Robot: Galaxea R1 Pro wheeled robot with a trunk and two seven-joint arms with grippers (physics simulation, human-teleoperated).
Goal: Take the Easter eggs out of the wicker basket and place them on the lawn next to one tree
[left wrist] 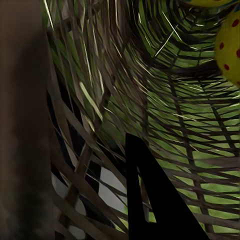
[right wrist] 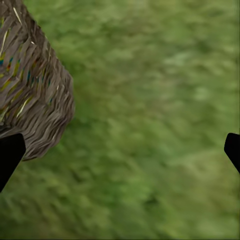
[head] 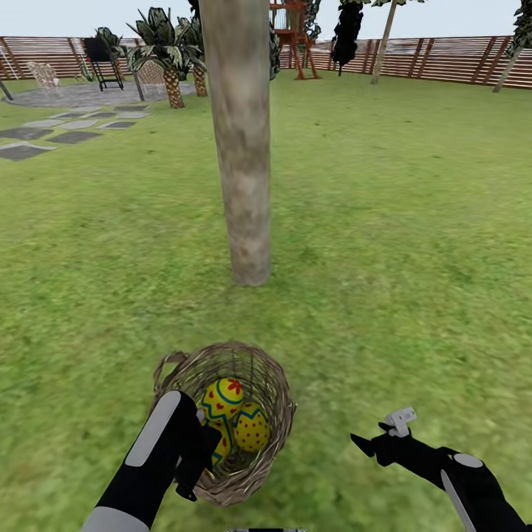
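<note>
Easter eggs (head: 235, 417), yellow with blue zigzags and red dots, lie bunched together inside the wicker basket (head: 270, 373), and the left gripper (head: 193, 473) is at the basket's near left rim, its dark fingers lying against the weave just beside the lowest egg. In the left wrist view one black finger (left wrist: 155, 200) stands close over the woven twigs (left wrist: 165, 90), with a red-dotted yellow egg (left wrist: 230, 45) at the edge of the picture; this gripper is closed on the basket's rim, and it has hold of the basket with the wall between its fingers. The right gripper (head: 373, 440) hangs above the grass to the right of the basket, apart from it; in the right wrist view its two black fingertips (right wrist: 9, 155) sit at opposite edges of the picture, so the jaws are spread wide and empty, with the basket's outer wall (right wrist: 30, 85) beside one tip and lawn (right wrist: 150, 125) between them. The basket is held up above the lawn (head: 414, 258) by the left gripper, in front of a thick grey-beige tree trunk (head: 240, 140) that rises just beyond it. Farther off are grey stepping stones (head: 44, 133), short palms (head: 168, 55), a wooden playset (head: 292, 33) and a brown slatted fence (head: 443, 59).
</note>
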